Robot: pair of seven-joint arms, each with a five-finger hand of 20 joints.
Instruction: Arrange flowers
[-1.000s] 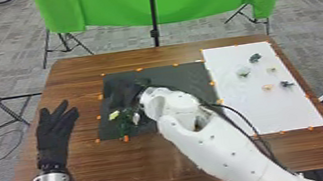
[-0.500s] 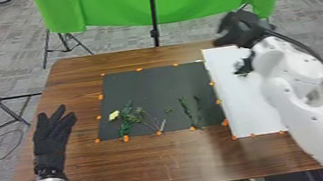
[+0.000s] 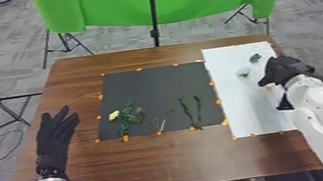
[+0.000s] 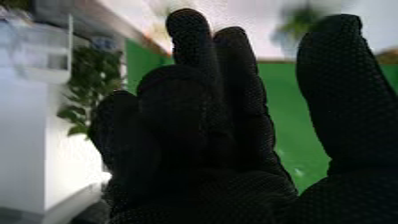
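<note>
Left arm is running off the bottom edge; left hand (image 3: 52,135) is raised above the table (image 3: 150,165), fingers spread; right arm is also getting cropped at the bottom; on the black mat (image 3: 157,84), cut stems (image 3: 187,113), a leafy sprig (image 3: 125,119) and a pale yellow flower (image 3: 114,115) are lying, thin bits too small to identify; right hand (image 3: 287,69) is hovering over the white sheet (image 3: 235,99), fingers extended, thumb apart, masking part of the sheet; a dark green sprig (image 3: 255,58) and a pale flower (image 3: 243,72) are sitting beyond; in right wrist view, a green shape (image 4: 302,22) is blurring past recognition.
</note>
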